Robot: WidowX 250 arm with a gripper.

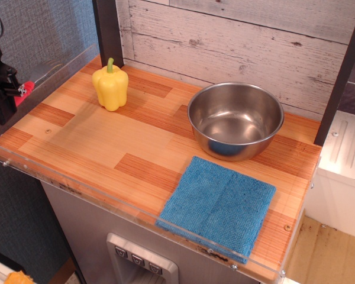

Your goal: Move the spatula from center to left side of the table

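Observation:
My gripper (0, 109) is at the far left edge of the view, over or just past the left acrylic rim of the wooden table (94, 142), and mostly cut off by the frame. Bits of the spatula's red handle (27, 89) stick out on either side of the black fingers, so the gripper looks shut on it. The grey head is hidden. The spatula is held above the table's level and does not rest on the wood.
A yellow bell pepper (110, 84) stands at the back left. A steel bowl (235, 121) sits at the back right, with a blue cloth (219, 204) in front of it. A black post (106, 29) stands behind the pepper.

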